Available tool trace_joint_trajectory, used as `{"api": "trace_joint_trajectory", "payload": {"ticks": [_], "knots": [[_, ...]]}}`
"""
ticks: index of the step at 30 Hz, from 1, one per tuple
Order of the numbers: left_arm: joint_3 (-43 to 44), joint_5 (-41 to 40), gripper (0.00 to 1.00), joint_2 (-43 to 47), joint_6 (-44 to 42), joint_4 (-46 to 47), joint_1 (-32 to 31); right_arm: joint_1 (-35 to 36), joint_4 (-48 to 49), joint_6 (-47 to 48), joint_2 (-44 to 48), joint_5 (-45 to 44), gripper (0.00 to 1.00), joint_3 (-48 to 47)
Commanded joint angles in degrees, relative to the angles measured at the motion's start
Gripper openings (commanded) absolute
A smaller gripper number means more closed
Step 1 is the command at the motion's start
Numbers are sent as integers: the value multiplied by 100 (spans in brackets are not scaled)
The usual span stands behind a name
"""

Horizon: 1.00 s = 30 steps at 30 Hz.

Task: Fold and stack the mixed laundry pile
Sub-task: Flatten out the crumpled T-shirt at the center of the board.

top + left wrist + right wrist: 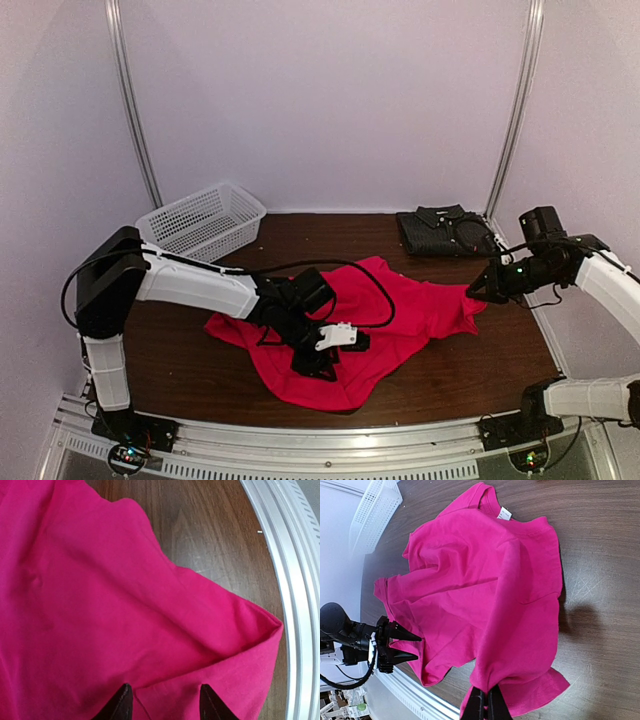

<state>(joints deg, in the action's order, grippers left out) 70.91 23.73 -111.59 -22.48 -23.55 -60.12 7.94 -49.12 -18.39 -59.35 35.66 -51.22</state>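
The red-pink T-shirt (410, 305) lies spread and rumpled on the middle of the brown table. The dark pinstriped shirt (440, 232) lies folded at the back right, apart from both grippers. My left gripper (322, 368) is low over the T-shirt's near edge. In the left wrist view (165, 702) its jaws are open, with red cloth (100, 605) beneath and between the fingertips (122, 700). My right gripper (476, 290) is shut on the T-shirt's right side. In the right wrist view (487, 702) it pinches a fold of the cloth (485, 580) and holds it raised off the table.
A white lattice basket (205, 220) stands at the back left and also shows in the right wrist view (372, 510). The metal rail (330, 440) runs along the table's near edge, close to the T-shirt's corner in the left wrist view (295, 580). White walls enclose the table.
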Motion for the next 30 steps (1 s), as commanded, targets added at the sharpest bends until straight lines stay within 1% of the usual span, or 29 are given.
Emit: {"api": "trace_joint_trajectory", "payload": {"ticks": [1,8,13,18,19,21,22,27,30], "knots": [[175,257,47,-233,-531,135,-4,-39,-37,-34,130,37,0,34],[-101,129,44,-286,-701,94,-9,-39,-63,-41,181,37,0,76],[-108,52,34,-182,-695,48,-6,-39,-66,-15,170,29,0,70],[-220,-110,19,104,-617,178,-8,-39,-80,-15,172,28,0,68],[-231,-152,15,169,-617,178,-4,-39,-66,-20,170,29,0,68],[-276,-229,2,332,-610,179,-4,-39,-71,-24,174,29,0,68],[-310,-272,0,415,-609,181,-5,-39,-71,-24,178,23,0,61],[-402,-770,0,864,-391,41,-4,-39,-58,-32,187,-6,0,-3],[-598,-930,0,1273,-173,146,1,-39,-30,-41,170,-16,0,-48]]}}
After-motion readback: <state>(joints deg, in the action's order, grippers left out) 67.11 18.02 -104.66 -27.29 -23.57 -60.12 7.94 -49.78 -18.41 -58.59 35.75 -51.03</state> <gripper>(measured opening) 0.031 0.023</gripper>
